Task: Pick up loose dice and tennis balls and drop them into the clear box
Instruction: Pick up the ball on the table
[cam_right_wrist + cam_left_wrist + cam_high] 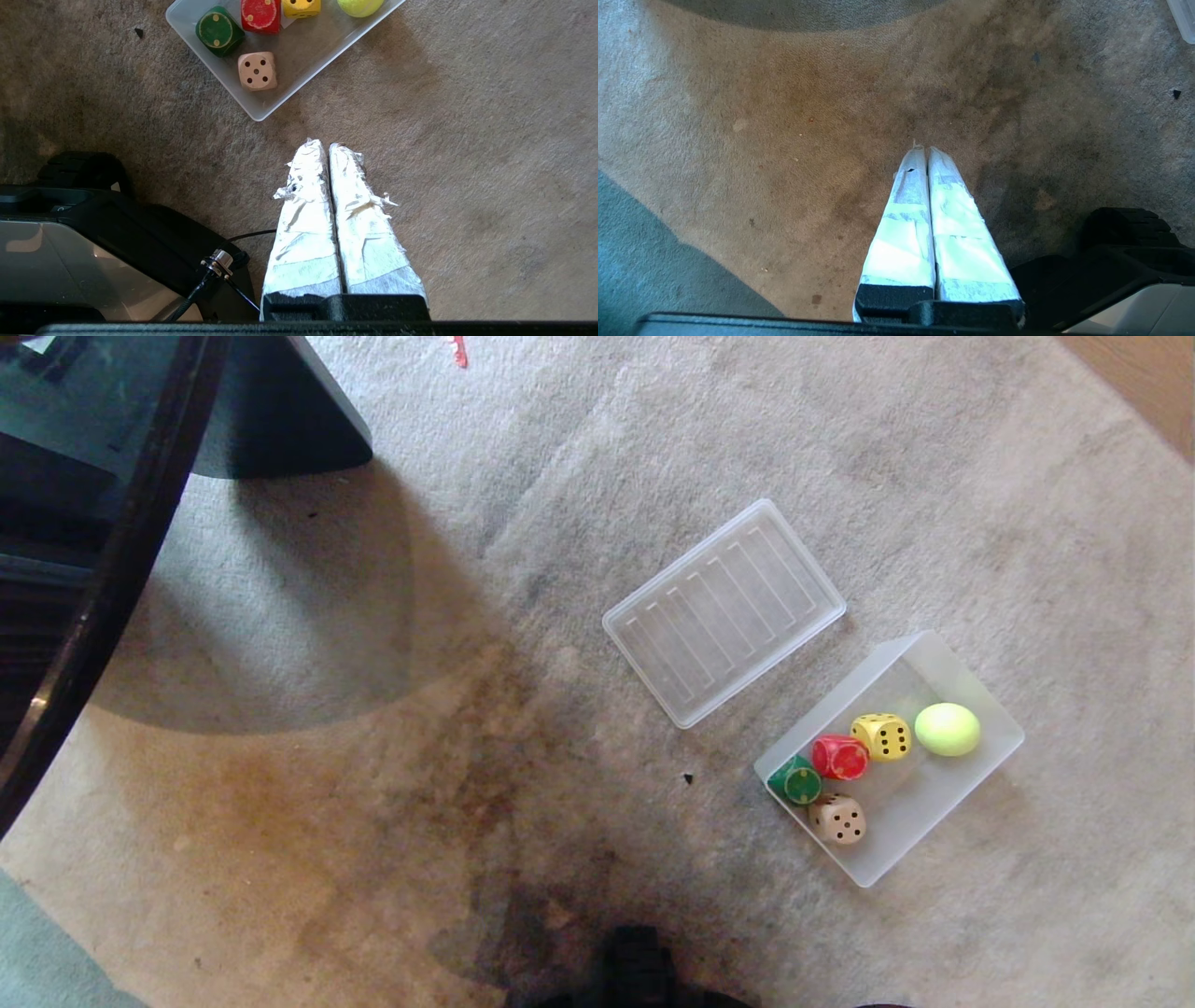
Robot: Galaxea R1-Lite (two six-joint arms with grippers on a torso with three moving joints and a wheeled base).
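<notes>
All 4 dice and 1 tennis ball (947, 729) sit inside the clear box (971, 775) on the carpet (579, 457), to the robot's front right. The green die (796, 780), the red die (838, 757) and the yellow die (882, 736) form a row along one long wall, with the ball at the end of that row just beyond the yellow die; the beige die (837, 819) rests by itself near the corner closest to the robot. No die or ball lies loose anywhere on the carpet that the 3 views take in, so the collecting looks finished or very nearly so (anything outside these views cannot be ruled out). The box's ribbed lid (724, 611) lies flat on the carpet just beside the box, on its far left side, not touching it.

Neither arm shows in the head view. In the right wrist view, the right gripper (325, 148) hangs high over bare carpet near the box's closest corner, its 2 taped fingers pressed together and holding nothing. In the left wrist view, the left gripper (923, 152) hangs over a brown-stained patch of carpet well apart from the box, its fingers likewise pressed together and empty. Both look parked beside the robot's dark base (84, 205).
</notes>
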